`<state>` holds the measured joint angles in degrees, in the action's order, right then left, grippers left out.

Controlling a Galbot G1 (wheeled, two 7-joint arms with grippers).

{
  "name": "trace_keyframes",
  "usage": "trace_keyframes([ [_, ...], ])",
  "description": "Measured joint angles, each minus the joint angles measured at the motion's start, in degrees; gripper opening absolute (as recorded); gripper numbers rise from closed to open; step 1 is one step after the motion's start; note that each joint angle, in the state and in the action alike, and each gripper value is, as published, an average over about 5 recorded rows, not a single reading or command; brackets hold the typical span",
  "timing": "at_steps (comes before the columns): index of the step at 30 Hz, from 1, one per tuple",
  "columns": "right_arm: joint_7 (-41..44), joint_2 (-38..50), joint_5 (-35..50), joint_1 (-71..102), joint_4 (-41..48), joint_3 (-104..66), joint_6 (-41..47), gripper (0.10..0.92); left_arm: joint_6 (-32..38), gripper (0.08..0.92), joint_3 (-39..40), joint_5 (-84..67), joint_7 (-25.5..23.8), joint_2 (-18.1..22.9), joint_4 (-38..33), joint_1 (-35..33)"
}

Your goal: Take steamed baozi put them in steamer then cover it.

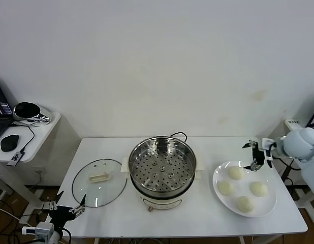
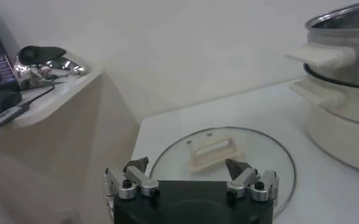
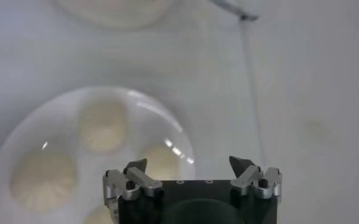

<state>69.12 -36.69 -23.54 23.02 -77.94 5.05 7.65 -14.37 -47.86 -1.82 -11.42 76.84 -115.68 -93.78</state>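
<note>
Head view showed four steamed baozi (image 1: 235, 173) resting on a white plate (image 1: 218, 179) at the right end of the table (image 1: 208, 218), all of them well apart from the steamer (image 1: 162, 170), which stood uncovered at the middle with its perforated tray bare. The cover (image 1: 99, 183) lay flat on the table just left of the steamer, handle up. The right gripper (image 1: 257, 154) hung above the far edge of the plate with its jaws spread wide and nothing between them; in the right wrist view the buns sat below and ahead of its fingertips (image 3: 136, 165). The left gripper (image 1: 67, 208) waited raised at the near left corner of the table, likewise spread and empty, pointed toward the cover. The buns looked soft, light and smooth-skinned, so they would likely dent or tear under a hard squeeze; a gentle pinch across the widest part, low on the sides, seemed the safest hold. The cover appeared to be glass in a metal rim, stiff, heavier and breakable, and its raised cream bar handle (image 2: 213, 151) looked like the only sensible place to take it, since the rim lay flush on the table.
</note>
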Motion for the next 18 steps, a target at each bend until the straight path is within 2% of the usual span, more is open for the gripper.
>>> trace_keyframes([
  [18,-2.6,-10.4,-8.9,-5.5,16.5,6.7,-6.3,0.823,0.3,0.823,0.5,1.3,0.1,0.8,1.4,0.4],
])
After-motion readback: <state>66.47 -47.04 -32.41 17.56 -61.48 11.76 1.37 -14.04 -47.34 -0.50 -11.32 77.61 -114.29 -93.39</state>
